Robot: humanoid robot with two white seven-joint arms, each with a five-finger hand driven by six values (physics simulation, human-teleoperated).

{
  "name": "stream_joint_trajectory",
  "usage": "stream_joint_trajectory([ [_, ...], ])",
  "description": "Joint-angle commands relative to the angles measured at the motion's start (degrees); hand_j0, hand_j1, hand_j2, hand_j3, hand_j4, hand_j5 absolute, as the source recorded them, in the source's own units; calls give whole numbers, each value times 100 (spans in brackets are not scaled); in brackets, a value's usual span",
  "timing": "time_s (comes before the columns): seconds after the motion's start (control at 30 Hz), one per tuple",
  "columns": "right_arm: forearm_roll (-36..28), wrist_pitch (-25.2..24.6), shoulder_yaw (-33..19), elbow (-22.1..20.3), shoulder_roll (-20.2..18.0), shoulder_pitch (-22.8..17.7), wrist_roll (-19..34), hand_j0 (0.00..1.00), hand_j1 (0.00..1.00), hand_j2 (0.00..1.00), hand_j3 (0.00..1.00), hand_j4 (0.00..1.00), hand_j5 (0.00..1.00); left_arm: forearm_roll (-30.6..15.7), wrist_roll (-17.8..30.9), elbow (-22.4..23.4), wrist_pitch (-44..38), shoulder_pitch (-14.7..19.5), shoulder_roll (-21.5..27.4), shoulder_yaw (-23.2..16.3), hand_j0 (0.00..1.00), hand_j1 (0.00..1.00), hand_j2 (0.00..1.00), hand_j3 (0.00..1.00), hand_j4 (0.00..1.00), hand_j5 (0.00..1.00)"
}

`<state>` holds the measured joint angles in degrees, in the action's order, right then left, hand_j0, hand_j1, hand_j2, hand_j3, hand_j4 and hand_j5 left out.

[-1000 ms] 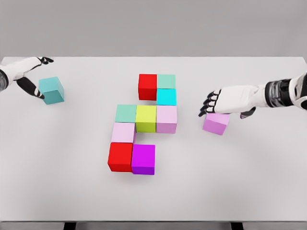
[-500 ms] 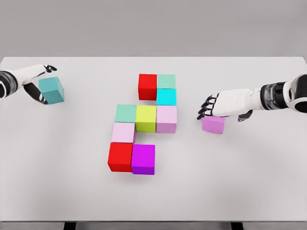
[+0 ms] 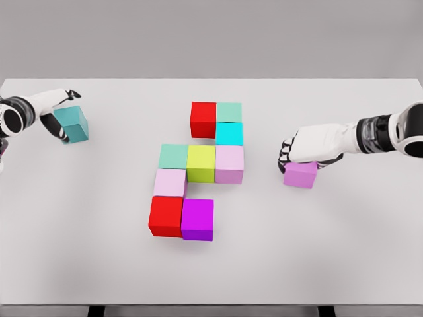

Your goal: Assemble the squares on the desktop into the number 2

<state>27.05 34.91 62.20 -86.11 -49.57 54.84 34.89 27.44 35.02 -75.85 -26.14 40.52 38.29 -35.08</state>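
Several coloured cubes sit joined at the table's middle: a red cube [image 3: 203, 119], a mint cube [image 3: 229, 111] and a cyan cube [image 3: 229, 133] on top, a green [image 3: 174, 156], yellow-green [image 3: 201, 163] and lilac cube [image 3: 230, 164] in a row, then a pale pink [image 3: 170, 183], a second red [image 3: 165, 216] and a magenta cube [image 3: 197, 219]. My right hand [image 3: 291, 157] lies over a loose violet cube [image 3: 301, 175], fingers curled down on its far left edge. At the far left my left hand [image 3: 61, 113] is open beside a teal cube [image 3: 74, 125].
The white table [image 3: 330, 251] runs the full width, its front edge near the picture's bottom. A grey wall lies behind it.
My right hand's fingers have curled down around the violet cube, which shifted slightly. My left hand has closed in on the teal cube.
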Motion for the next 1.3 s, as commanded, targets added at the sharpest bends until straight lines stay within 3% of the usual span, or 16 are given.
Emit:
stream_joint_trajectory([
  [0.0,-95,9,-23,-240,-176,-9,11,43,43,43,43,43,43,174,-2,193,12,9,-120,-17,98,98,98,98,98,98],
  [0.13,-429,9,-260,-688,-501,-35,11,43,43,43,43,43,43,253,-2,220,3,9,-173,-17,98,98,98,98,98,98],
  [0.23,-719,9,-401,-1444,-1046,-88,11,44,44,44,44,44,44,254,-2,264,3,9,-182,-17,96,96,96,96,96,96],
  [0.27,-1053,9,-480,-1444,-1090,-97,11,44,44,44,44,44,44,254,-2,290,3,9,-182,-17,95,95,95,95,95,95],
  [0.43,-1176,9,-454,-1453,-914,-229,11,44,44,44,44,44,44,254,-2,290,-23,0,-182,-17,90,90,90,90,90,90],
  [0.63,-1844,9,-463,-1453,-923,-264,11,44,44,44,44,44,44,254,-2,290,-50,-9,-164,-17,74,74,74,74,74,74],
  [0.73,-1923,9,-437,-1453,-914,-334,11,44,44,44,44,44,44,254,-2,299,-50,-9,-173,-8,73,73,73,73,73,73],
  [0.9,-1914,9,-85,-1453,-299,-299,11,44,44,44,44,44,44,254,-2,290,-261,-26,-173,-17,69,69,69,69,69,69],
  [1.07,-1906,9,126,-1453,-238,-316,11,44,44,44,44,44,44,236,-2,282,-261,-9,-173,1,54,54,54,54,54,54],
  [1.27,-1888,9,161,-1453,52,-272,11,44,44,44,44,44,44,236,-2,202,-261,105,-182,36,49,49,49,49,49,49],
])
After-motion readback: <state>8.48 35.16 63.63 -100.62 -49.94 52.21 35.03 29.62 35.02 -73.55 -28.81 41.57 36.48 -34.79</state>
